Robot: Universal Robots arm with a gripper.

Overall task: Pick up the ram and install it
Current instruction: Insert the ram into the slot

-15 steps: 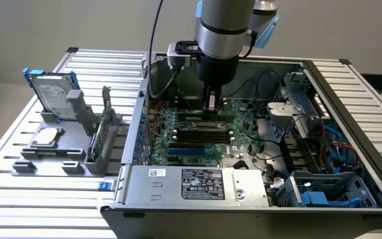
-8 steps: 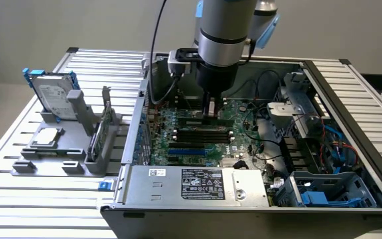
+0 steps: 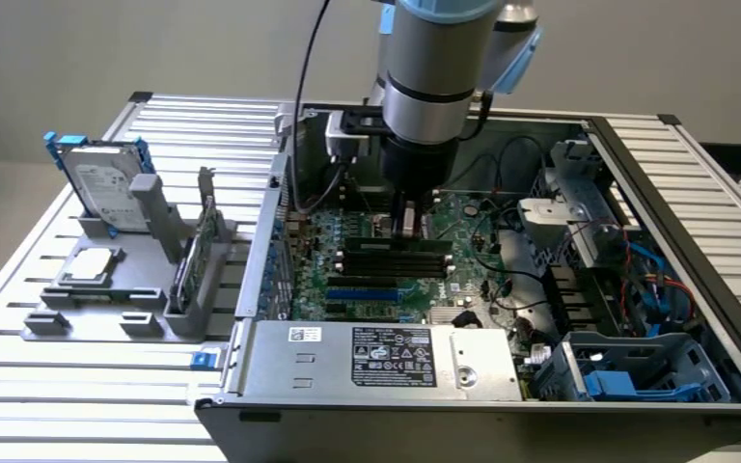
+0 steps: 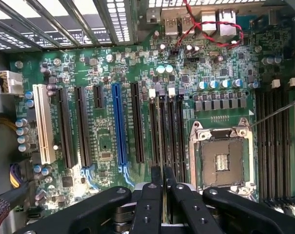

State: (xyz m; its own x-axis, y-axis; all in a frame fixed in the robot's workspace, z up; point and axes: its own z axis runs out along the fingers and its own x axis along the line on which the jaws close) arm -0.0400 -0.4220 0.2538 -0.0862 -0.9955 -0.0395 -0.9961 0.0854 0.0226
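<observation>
ram [image 4: 162, 165] edge-on between the fingers [image 4: 151, 195], right over the memory slots [image 4: 179, 136]

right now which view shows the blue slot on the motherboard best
The wrist view: the blue slot lies in plain sight along its full length, seen from above. The exterior view shows it as a short blue strip at a slant.

Plain beige wall [image 3: 151, 48] behind a slatted metal table [image 3: 74, 386].

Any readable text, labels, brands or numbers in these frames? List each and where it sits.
No text can be read in either view.
Power supply label: print too small.
White sticker: too small.
Hard drive label: blurred.
Motherboard markings: too small.
</observation>
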